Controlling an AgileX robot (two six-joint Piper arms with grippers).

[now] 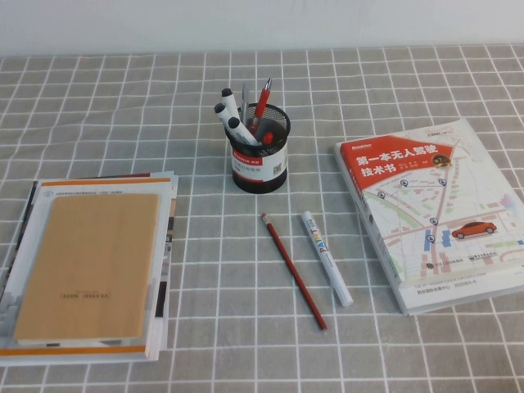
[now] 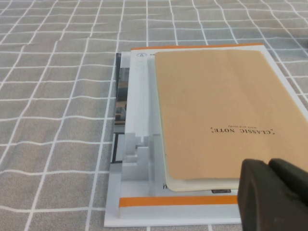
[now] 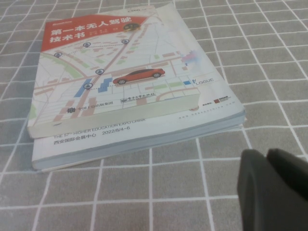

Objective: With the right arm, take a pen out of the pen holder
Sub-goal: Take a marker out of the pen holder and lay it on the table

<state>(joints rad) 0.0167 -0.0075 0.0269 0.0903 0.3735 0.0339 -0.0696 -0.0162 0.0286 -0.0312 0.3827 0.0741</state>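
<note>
A black mesh pen holder (image 1: pixel 259 160) stands mid-table. It holds a red pen (image 1: pixel 262 102), three white markers (image 1: pixel 232 105) and a grey pen. Neither arm shows in the high view. In the right wrist view my right gripper (image 3: pixel 266 155) hovers over bare tablecloth near the corner of the map-covered book (image 3: pixel 120 82), its fingers pressed together with nothing between them. My left gripper (image 2: pixel 268 164) hangs over the near end of the tan notebook (image 2: pixel 226 110), also shut and empty.
In front of the holder a red pencil (image 1: pixel 294 271) and a white marker (image 1: pixel 326 258) lie on the checked cloth. The thick book (image 1: pixel 442 209) lies at the right. At the left is a stack of papers under the tan notebook (image 1: pixel 90 266).
</note>
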